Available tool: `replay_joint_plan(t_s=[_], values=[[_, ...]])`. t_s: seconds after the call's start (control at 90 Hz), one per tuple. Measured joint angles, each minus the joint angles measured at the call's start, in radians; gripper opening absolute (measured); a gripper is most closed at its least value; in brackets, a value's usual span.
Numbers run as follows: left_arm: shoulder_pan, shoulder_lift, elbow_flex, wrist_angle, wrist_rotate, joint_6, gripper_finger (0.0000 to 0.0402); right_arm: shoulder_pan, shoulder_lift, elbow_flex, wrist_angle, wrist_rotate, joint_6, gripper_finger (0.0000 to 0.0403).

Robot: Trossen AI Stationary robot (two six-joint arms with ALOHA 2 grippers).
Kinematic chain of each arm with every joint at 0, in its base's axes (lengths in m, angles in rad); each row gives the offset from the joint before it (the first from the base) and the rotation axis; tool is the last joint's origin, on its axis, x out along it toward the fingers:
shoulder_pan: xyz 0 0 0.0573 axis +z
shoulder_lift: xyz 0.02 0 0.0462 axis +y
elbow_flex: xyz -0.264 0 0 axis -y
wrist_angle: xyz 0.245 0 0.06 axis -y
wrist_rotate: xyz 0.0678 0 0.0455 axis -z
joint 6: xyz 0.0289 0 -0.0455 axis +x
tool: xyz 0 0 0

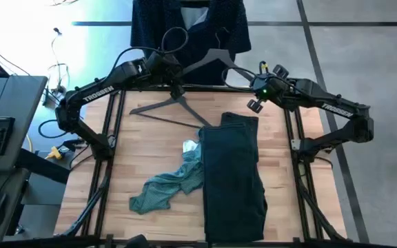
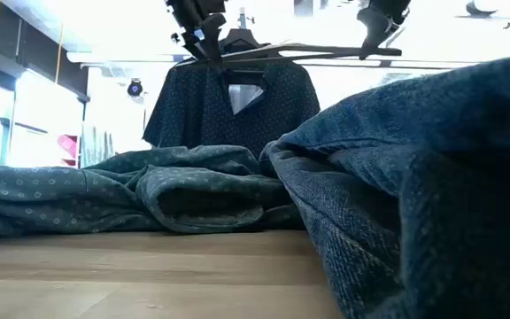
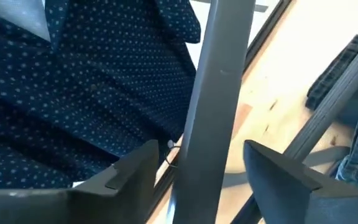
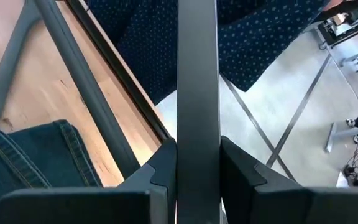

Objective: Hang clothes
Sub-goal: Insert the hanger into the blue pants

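Both grippers work at the table's far edge: the right gripper (image 4: 197,165) is clamped on a bar of the thin dark grey triangular hanger (image 1: 216,60), while the left gripper (image 3: 194,171) straddles another bar with its fingers spread and a gap showing. Just beyond them hangs the navy finely dotted shirt (image 1: 185,27). Nearer, the crumpled teal grey-green shirt (image 1: 167,187) touches the large folded dark blue denim trouser-like garment (image 1: 231,176) on the wooden table (image 1: 136,151).
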Motion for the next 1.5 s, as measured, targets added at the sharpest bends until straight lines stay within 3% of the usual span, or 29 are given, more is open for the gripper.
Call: replay_joint_plan(t_s=[0.211, 0.356, 0.678, 0.844, 1.0, 1.122, 1.311, 1.5], values=[[-0.002, 0.000, -0.002, 0.004, 0.045, 0.046, 0.0052, 0.037, -0.002, 0.000, 0.007, 0.042, -0.048, 0.0057], [-0.001, 0.002, -0.002, 0.011, 0.064, 0.077, 0.0050, 0.057, -0.003, 0.000, 0.009, 0.075, -0.056, 0.0057], [-0.044, 0.001, -0.002, 0.024, -0.048, 0.138, 0.0050, 0.058, -0.002, 0.000, -0.013, 0.037, 0.005, 0.0058], [-0.079, 0.001, -0.001, 0.036, -0.137, 0.218, 0.0049, 0.033, -0.004, 0.000, -0.031, -0.049, 0.044, 0.0141], [-0.106, 0.002, -0.001, 0.030, -0.215, 0.304, 0.0049, 0.010, -0.034, 0.022, -0.017, -0.165, 0.044, 0.0228], [-0.123, 0.002, -0.001, 0.033, -0.249, 0.336, 0.0049, -0.021, -0.059, 0.059, 0.029, -0.272, 0.042, 0.0271], [-0.160, 0.002, -0.001, 0.078, -0.241, 0.401, 0.0049, -0.127, -0.092, 0.064, 0.212, -0.501, -0.008, 0.0281], [-0.210, 0.002, 0.000, 0.150, -0.235, 0.466, 0.0048, -0.241, -0.062, 0.064, 0.356, -0.840, -0.009, 0.0273]])
